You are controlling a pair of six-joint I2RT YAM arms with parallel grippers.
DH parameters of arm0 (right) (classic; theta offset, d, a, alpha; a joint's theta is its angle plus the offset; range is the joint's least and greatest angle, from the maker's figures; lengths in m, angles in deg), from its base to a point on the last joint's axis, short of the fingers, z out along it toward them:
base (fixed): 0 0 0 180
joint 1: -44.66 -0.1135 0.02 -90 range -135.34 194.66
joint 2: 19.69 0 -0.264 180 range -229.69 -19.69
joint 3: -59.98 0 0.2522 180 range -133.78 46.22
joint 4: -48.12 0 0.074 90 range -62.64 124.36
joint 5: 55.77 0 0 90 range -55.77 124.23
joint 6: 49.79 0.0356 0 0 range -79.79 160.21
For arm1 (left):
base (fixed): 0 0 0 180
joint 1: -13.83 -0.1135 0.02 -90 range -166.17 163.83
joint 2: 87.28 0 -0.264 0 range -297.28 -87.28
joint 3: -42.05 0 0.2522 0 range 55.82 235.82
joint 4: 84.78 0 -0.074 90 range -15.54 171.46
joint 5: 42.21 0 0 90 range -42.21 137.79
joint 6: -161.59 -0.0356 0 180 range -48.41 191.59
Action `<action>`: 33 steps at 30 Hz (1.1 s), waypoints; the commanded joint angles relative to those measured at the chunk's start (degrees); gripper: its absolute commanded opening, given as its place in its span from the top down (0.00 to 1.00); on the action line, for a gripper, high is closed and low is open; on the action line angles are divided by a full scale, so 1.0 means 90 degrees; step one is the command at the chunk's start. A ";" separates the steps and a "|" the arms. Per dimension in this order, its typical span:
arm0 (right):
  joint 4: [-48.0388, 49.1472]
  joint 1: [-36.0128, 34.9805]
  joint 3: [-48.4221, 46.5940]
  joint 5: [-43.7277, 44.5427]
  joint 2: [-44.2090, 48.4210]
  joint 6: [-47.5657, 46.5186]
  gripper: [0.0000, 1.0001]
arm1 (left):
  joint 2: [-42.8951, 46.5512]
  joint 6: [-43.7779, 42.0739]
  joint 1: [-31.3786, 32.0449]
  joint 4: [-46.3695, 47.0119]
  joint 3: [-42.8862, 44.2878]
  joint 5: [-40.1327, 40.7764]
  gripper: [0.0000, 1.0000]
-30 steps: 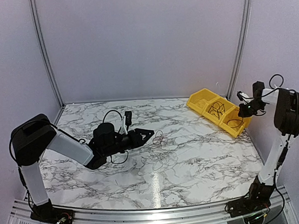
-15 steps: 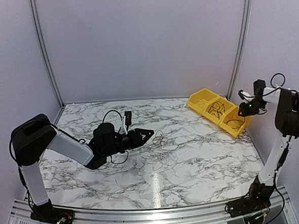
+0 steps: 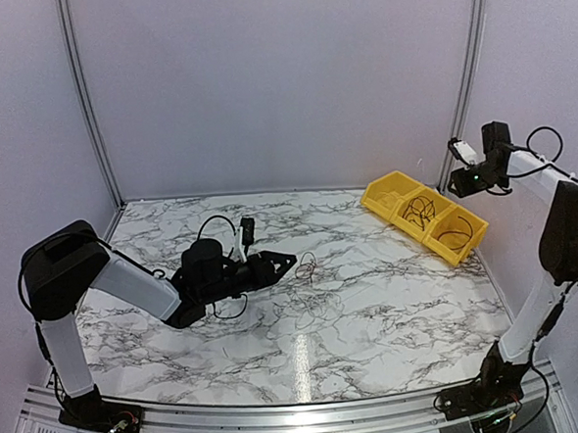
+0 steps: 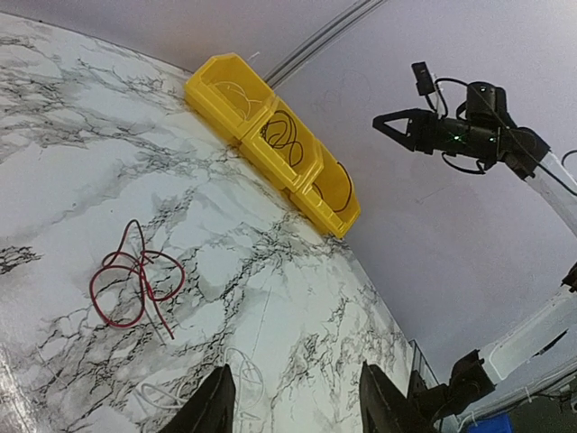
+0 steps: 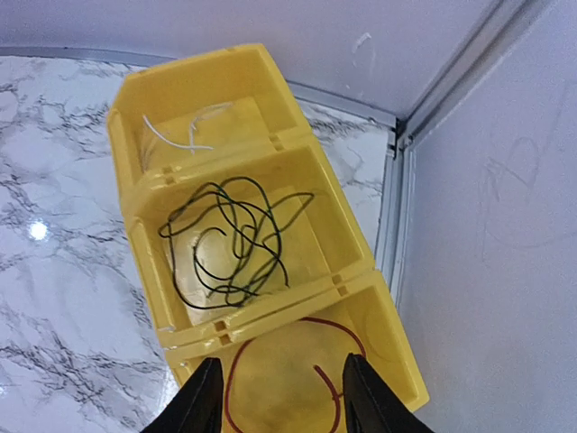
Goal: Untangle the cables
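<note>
A red cable (image 4: 135, 280) lies in loose loops on the marble table, seen in the top view as the red cable (image 3: 305, 266) just right of my left gripper (image 3: 290, 261). A thin white cable (image 4: 209, 390) lies by the left gripper (image 4: 293, 397), which is open and empty. My right gripper (image 5: 279, 392) hangs open above the yellow bin row (image 5: 261, 316). Below it, a red cable (image 5: 297, 365) rests in the nearest compartment. A black cable (image 5: 236, 242) fills the middle one, and a white cable (image 5: 176, 137) lies in the far one.
The yellow bin row (image 3: 438, 250) stands at the table's back right, close to the side wall and the metal frame post (image 3: 462, 78). More thin pale loops (image 3: 319, 308) lie mid-table. The left arm (image 3: 136, 285) stretches low across the left half.
My right gripper has opened and risen up and back from the nearest bin compartment, where a red cable now lies. The left arm and the cables on the table have not moved.
</note>
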 commanded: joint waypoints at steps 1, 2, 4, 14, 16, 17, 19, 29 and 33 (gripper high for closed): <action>-0.0055 -0.0588 -0.0189 -0.0438 0.0360 -0.0004 0.54 | 0.0063 -0.0323 0.0003 -0.0636 0.0017 0.0233 0.51; -0.0046 -0.0754 -0.0158 -0.0669 0.0428 -0.0088 0.54 | 0.0111 -0.0413 0.0005 -0.0876 0.0054 0.0312 0.51; 0.0001 -0.1110 -0.0070 -0.1091 0.0543 -0.0233 0.55 | 0.0194 -0.0625 0.0008 -0.1403 0.0158 0.0544 0.52; 0.0462 -0.3031 0.0712 -0.2692 0.0153 -0.0514 0.64 | 0.0048 -0.1627 -0.0011 -0.3325 0.1088 0.0893 0.55; 0.0383 -0.3184 0.0779 -0.2755 -0.0049 -0.0597 0.67 | -0.0115 -0.1847 -0.0047 -0.3683 0.1407 0.0974 0.56; 0.0364 -0.3221 0.0819 -0.2832 -0.0125 -0.0610 0.68 | -0.0192 -0.1911 -0.0062 -0.3825 0.1607 0.0991 0.56; 0.0277 -0.3260 0.0889 -0.3076 -0.0235 -0.0665 0.69 | -0.0311 -0.1955 -0.0110 -0.3989 0.1827 0.0978 0.57; 0.0075 -0.3618 0.1152 -0.3326 -0.0610 -0.1053 0.63 | -0.0557 -0.1769 -0.0119 -0.4202 0.2080 0.0717 0.55; -0.0044 -0.3684 0.1032 -0.3281 -0.0890 -0.1040 0.63 | -0.0823 -0.2068 -0.0177 -0.4460 0.2421 0.0709 0.55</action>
